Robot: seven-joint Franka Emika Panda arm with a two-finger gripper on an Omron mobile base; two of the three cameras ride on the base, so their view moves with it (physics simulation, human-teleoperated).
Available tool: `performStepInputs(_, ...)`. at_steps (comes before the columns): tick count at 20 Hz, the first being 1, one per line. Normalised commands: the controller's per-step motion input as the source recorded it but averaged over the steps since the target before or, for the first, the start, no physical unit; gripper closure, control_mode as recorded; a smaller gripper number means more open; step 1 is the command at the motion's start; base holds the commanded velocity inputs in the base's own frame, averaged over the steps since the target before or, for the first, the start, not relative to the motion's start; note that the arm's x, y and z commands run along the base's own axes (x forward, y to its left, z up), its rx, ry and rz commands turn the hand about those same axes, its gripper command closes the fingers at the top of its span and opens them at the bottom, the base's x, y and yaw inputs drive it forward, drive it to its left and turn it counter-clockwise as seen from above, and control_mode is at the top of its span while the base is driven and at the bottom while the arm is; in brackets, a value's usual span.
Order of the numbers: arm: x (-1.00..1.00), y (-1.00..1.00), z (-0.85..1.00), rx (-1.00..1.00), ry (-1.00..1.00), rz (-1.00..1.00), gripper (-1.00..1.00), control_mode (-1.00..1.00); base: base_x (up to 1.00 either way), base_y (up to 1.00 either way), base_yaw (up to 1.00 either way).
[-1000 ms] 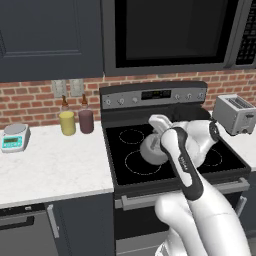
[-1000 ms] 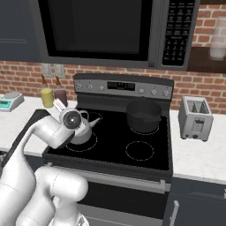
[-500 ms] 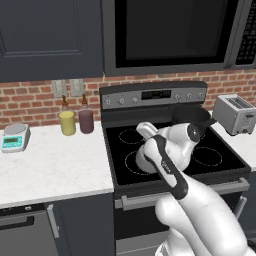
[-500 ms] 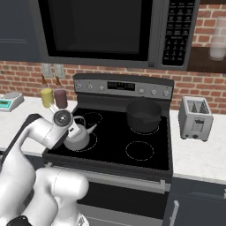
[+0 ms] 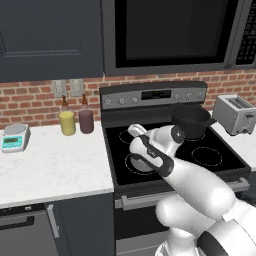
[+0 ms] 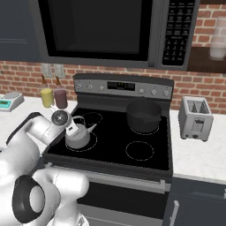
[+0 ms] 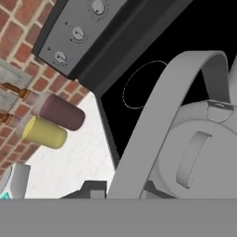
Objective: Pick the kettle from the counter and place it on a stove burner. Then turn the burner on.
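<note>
The grey kettle (image 6: 78, 135) sits upright on the large front-left stove burner (image 6: 92, 147) of the black glass stove (image 6: 145, 137). My gripper (image 6: 70, 126) reaches in from the left, shut on the top of the kettle's arched handle (image 7: 157, 115). In the hand view the kettle (image 7: 194, 139) looms close, and a dark fingertip (image 7: 92, 190) shows beside the handle's base. From the left base view my forearm hides most of the kettle (image 5: 141, 163). The white marbled counter (image 5: 50, 165) lies left of the stove.
A dark pot (image 6: 143, 115) stands on the rear-right burner. Knobs (image 6: 88, 87) line the steel back panel. Yellow (image 5: 67, 122) and maroon (image 5: 86, 121) bottles stand against the brick wall, a scale (image 5: 14, 137) further left, and a toaster (image 6: 196, 117) right of the stove.
The gripper has carried the kettle down and toward the stove's front-left, and it now rests on the large burner. My forearm has swung lower over the cooktop.
</note>
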Motion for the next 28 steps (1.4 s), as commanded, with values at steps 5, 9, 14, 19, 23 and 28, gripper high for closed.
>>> performStepInputs(5,0.53,0.18,-0.15,-0.09,0.05,-0.04,1.0,-1.0,0.0,0.0,0.0)
performStepInputs(9,0.23,0.05,-0.12,-0.09,0.16,-0.01,1.0,-1.0,0.0,0.0,0.0)
performStepInputs(14,0.0,0.0,-0.21,-0.01,0.11,0.0,1.0,-1.0,0.0,0.0,0.0)
performStepInputs(19,0.0,0.0,0.0,0.0,0.0,0.0,-1.0,-1.0,0.0,0.0,0.0)
performStepInputs(23,0.0,0.0,0.0,0.0,0.0,0.0,-1.0,-1.0,0.0,0.0,0.0)
performStepInputs(28,-0.18,-0.12,0.0,0.0,0.0,0.0,-1.0,-1.0,0.0,0.0,0.0)
